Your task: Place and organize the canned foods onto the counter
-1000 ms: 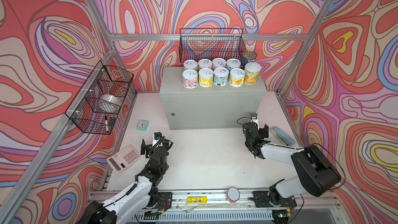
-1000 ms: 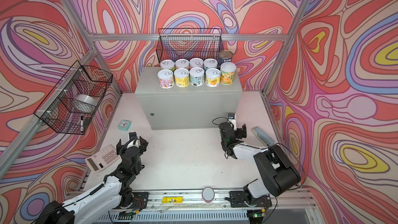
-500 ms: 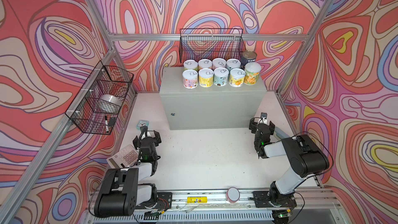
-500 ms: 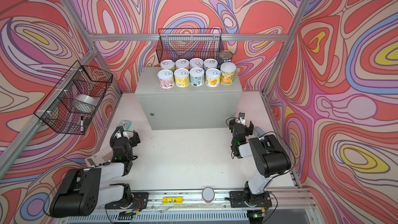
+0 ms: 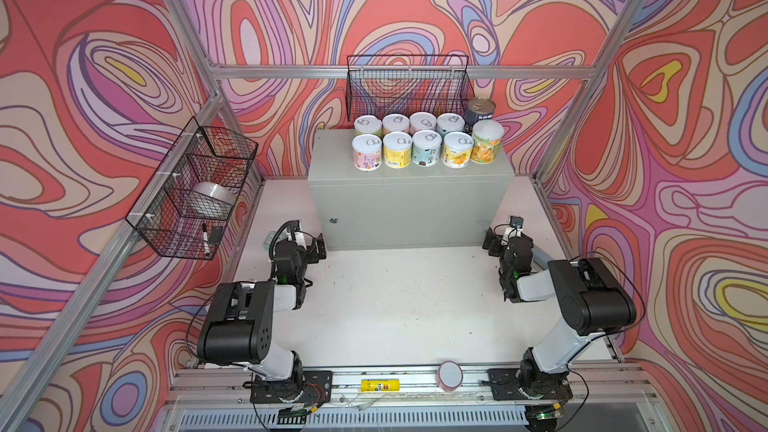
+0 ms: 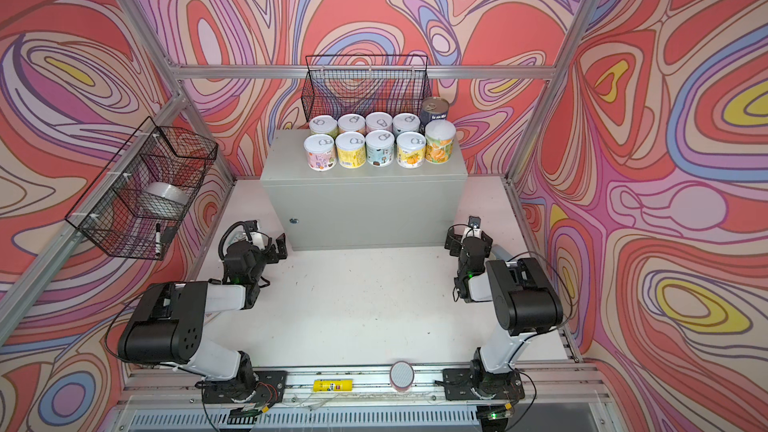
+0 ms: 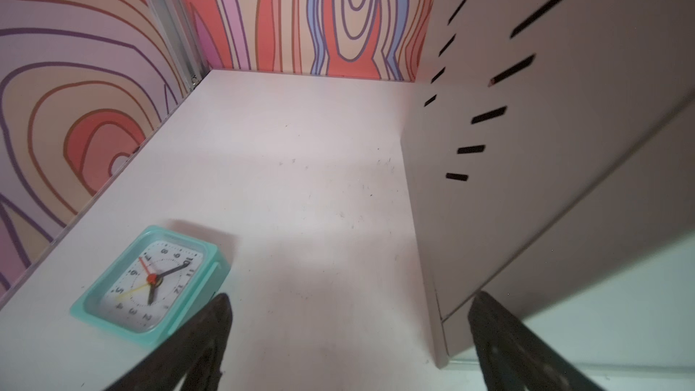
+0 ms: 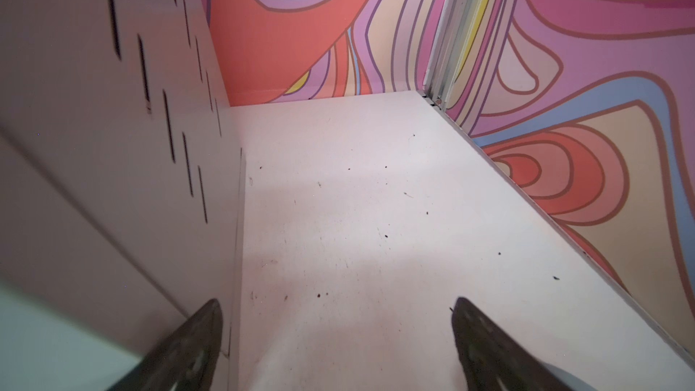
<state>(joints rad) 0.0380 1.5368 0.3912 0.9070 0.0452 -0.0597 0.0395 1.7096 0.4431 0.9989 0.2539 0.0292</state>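
Since the canned foods [image 5: 427, 147] all stand ranked on the counter [image 5: 409, 209], left gripper [image 7: 349, 297] and right gripper [image 8: 337, 302] gape empty; only parking remains, seemingly.

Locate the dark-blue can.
In both top views the dark-blue can stands at the back right corner of the counter, directly behind the orange-fruit can.

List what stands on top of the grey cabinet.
Ten cans stand upright in two rows of five on the grey cabinet. The front row hides most of the back row's labels.
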